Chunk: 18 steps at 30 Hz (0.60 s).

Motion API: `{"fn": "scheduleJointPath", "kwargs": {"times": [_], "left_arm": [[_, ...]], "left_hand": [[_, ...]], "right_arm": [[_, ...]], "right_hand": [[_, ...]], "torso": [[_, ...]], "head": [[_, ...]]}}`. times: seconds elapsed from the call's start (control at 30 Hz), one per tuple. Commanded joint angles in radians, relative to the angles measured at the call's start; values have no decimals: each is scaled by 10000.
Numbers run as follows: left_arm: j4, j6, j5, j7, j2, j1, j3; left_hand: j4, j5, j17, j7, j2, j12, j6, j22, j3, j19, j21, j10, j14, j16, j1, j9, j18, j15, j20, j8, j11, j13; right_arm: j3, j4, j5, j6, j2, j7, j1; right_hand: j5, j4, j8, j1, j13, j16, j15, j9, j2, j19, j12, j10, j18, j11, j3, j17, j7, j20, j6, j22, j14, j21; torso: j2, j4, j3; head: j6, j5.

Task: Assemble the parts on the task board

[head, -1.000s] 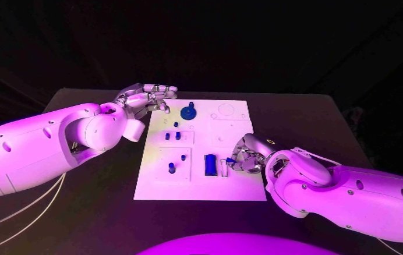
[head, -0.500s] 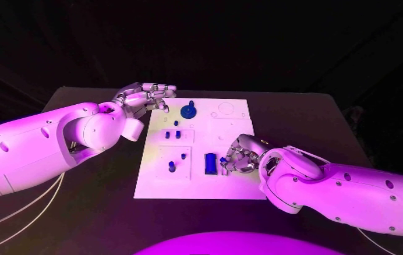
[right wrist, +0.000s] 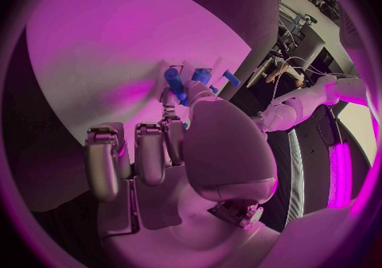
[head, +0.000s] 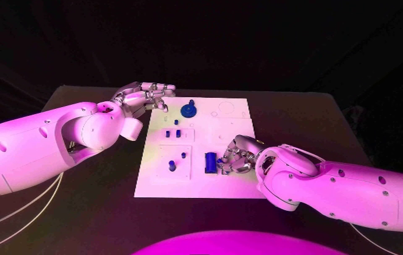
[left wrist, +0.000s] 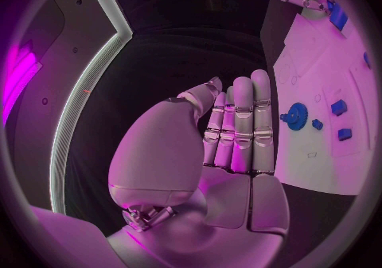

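The white task board [head: 239, 188] lies mid-table. A blue gear [head: 189, 111] stands near its far edge, two small blue pieces [head: 172, 134] sit below it, a blue peg [head: 172, 165] stands lower left, and a blue block [head: 210, 162] is right of centre, towards the near edge. My right hand [head: 237, 156] hovers over the board just right of the block and pinches a small blue peg [right wrist: 172, 84] at its fingertips. My left hand [head: 147, 96] hovers at the board's far left corner, fingers straight [left wrist: 239, 128], holding nothing. The left wrist view shows the board [left wrist: 318, 160] and the gear [left wrist: 296, 116].
Black table [head: 84, 208] surrounds the board, with bare room in front and to the right. My bulky left forearm [head: 59, 144] lies along the board's left side. The right forearm [head: 336, 188] crosses the near right corner.
My right hand has moved left over the board, closer to the blue block, carrying its small peg. The left hand has barely moved.
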Motion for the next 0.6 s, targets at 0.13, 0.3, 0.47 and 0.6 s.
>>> {"fn": "scheduleJointPath", "kwargs": {"times": [0.13,0.3,0.47,0.6], "left_arm": [[40,202,46,-18,-1,8,6],[39,208,46,-34,-12,8,6],[40,224,46,-41,-16,8,6],[36,232,46,-48,-18,8,6]], "left_hand": [[16,-6,-8,-14,64,38,-70,-9,-38,83,-64,-58,-69,-69,-10,-10,137,21,7,-22,7,-9],[16,-6,-8,-14,64,38,-70,-9,-38,83,-64,-58,-69,-69,-10,-10,137,21,7,-22,7,-9],[16,-6,-8,-14,64,38,-70,-9,-38,83,-64,-58,-69,-69,-10,-10,137,21,7,-22,7,-9],[16,-6,-8,-14,64,38,-70,-9,-38,83,-64,-58,-69,-69,-10,-10,137,21,7,-22,7,-9]], "right_arm": [[-31,-60,-339,389,-23,-332,-41],[-32,-31,-639,417,-62,-422,-46],[-31,78,-1087,366,-150,-496,-67],[-30,173,-1345,236,-221,-519,-81]], "right_hand": [[-298,48,143,-468,913,88,-73,90,117,1016,257,193,-195,-40,77,1116,-66,-73,139,2611,739,124],[-311,36,183,-556,1025,118,-87,117,141,1046,389,267,-211,-60,110,1168,-92,-84,182,2633,750,198],[-311,0,221,-555,1109,138,-106,143,134,1046,490,324,-211,-86,150,1199,-124,-97,219,2633,757,198],[-306,-10,234,-552,1138,146,-112,152,126,1046,525,344,-211,-94,162,1212,-134,-101,229,2633,760,198]], "torso": [[3,19,-4],[9,30,-2],[10,29,-5],[14,25,-2]], "head": [[-4,-25],[-12,-44],[1,-59],[1,-69]]}}
